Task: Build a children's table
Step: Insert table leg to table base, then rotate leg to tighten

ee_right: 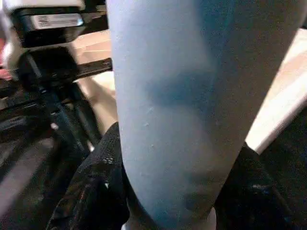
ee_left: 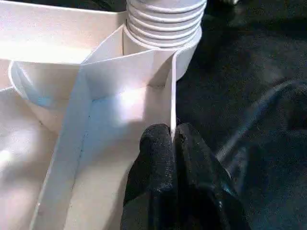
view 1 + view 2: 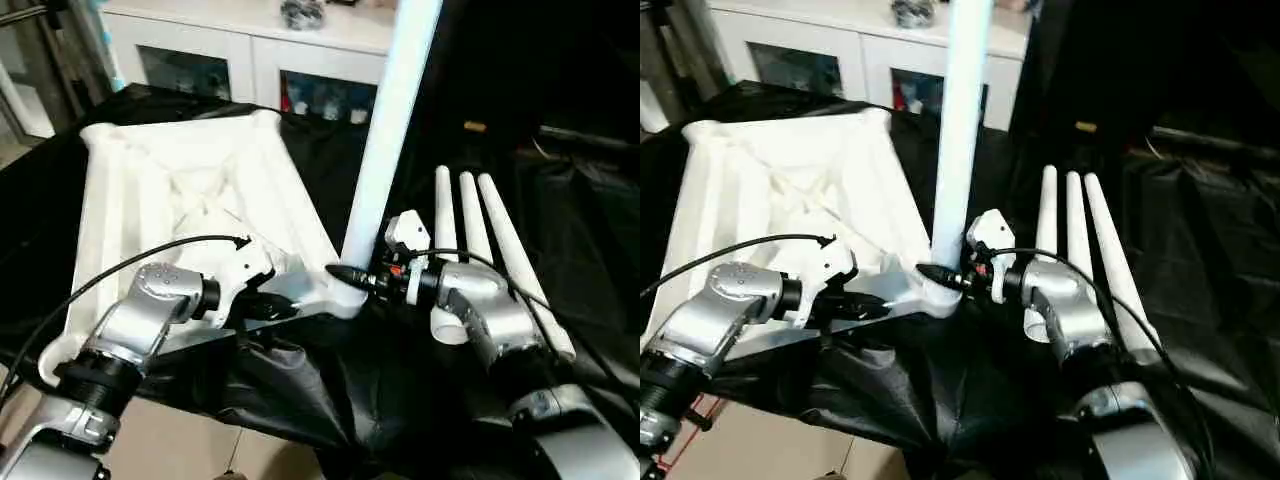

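Tabletop point(image 3: 180, 190), ribs up; left gripper point(image 2: 173, 139) pinched on its rim; right gripper point(image 1: 168, 191) clasping upright leg point(image 3: 385, 150) in corner socket; three legs point(image 3: 470, 230) alongside

One white tabletop point(image 3: 190, 190) lies with its ribbed underside up. Four white legs in all: one leg point(image 3: 395, 130) stands upright in the tabletop's near corner socket, and three loose legs point(image 3: 470, 235) lie side by side on the black cloth point(image 3: 330, 390) to the right. One black cloth covers the work surface. Two robot arms reach in, each ending in one tool: the left tool point(image 2: 172, 139) and the right tool point(image 3: 345, 272). One white cabinet point(image 3: 250, 50) stands behind, showing two glass doors.
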